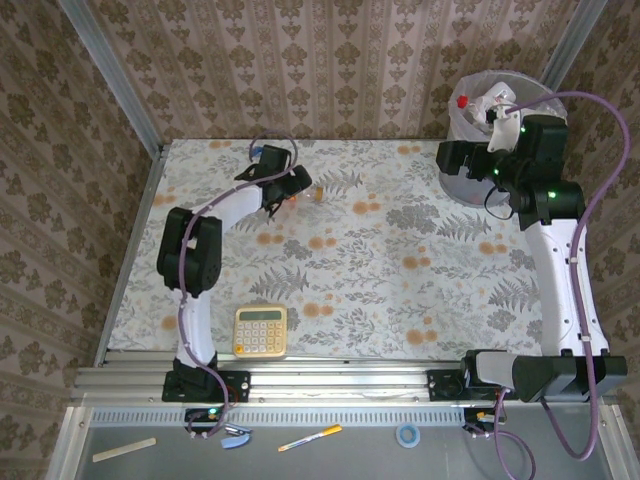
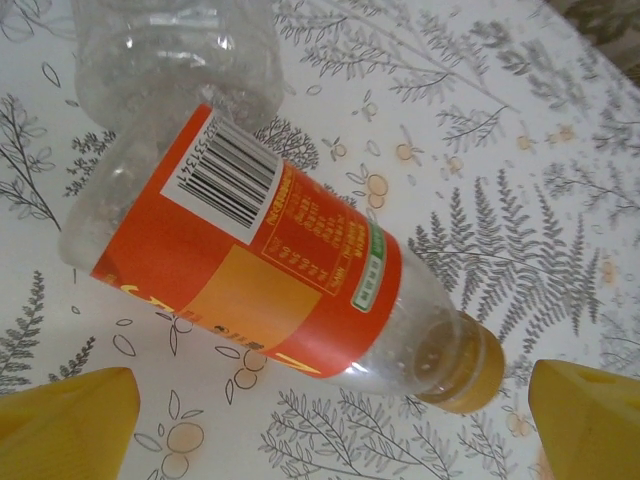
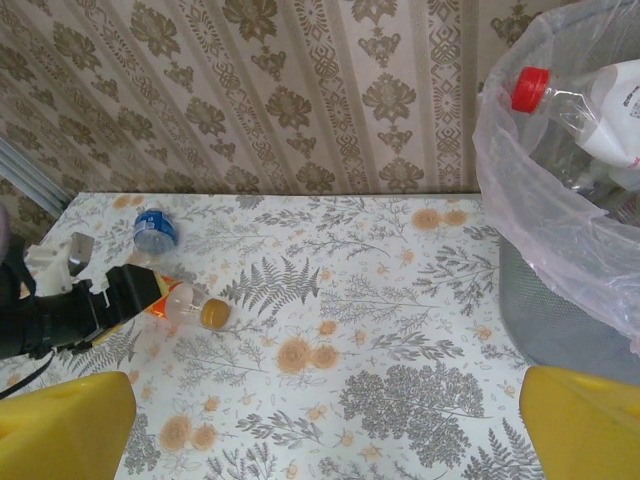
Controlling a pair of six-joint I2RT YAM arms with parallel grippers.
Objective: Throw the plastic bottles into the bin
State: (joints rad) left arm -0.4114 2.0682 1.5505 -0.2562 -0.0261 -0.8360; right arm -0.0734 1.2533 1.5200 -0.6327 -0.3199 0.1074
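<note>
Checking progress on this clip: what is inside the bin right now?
Inside the bin, against the bag liner, sits a clear bottle with a red cap and a white label. Anything deeper is hidden behind the liner's folds.

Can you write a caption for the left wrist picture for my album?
The open left gripper hovers over an orange-labelled clear bottle lying on the leafy tablecloth.

Black-white arms (image 1: 190, 250), purple cables (image 1: 572, 95), yellow tools (image 2: 320, 428) (image 3: 325, 428)
</note>
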